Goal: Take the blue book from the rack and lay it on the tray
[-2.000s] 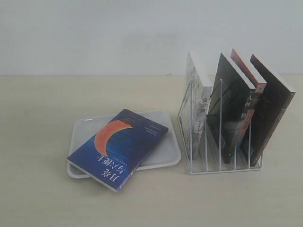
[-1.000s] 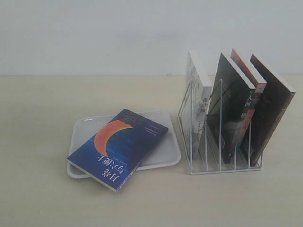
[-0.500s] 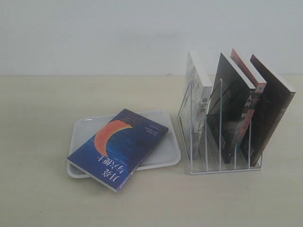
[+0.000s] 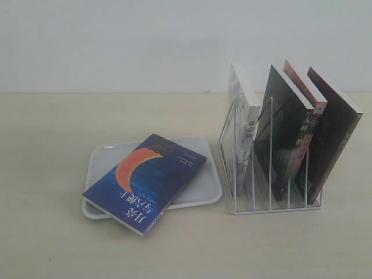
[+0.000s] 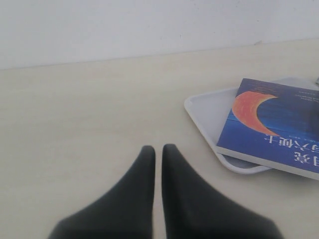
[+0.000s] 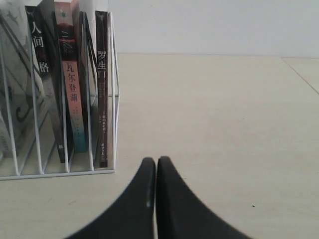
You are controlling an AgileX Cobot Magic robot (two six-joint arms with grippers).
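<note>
left tool (image 5: 158,149): fingers drawn together, nothing held
right tool (image 6: 156,162): fingers pressed together, nothing held
blue book (image 4: 145,181): laid flat and askew on the tray (image 4: 211,174), one corner past the rim, ahead of the left tool, well apart
rack (image 4: 273,205): near the right tool, four leaning books (image 4: 285,133) kept inside
table (image 4: 52,244): pale beige, matte
wall (image 4: 116,40): plain white

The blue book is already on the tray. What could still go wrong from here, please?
1. The deep blue paperback with the orange crescent lies askew on the flat white plastic tray, and its near corner overhangs the rim. A nudge could slide it off.
2. The books standing in the white wire rack lean to one side. A bump could knock them over.
</note>
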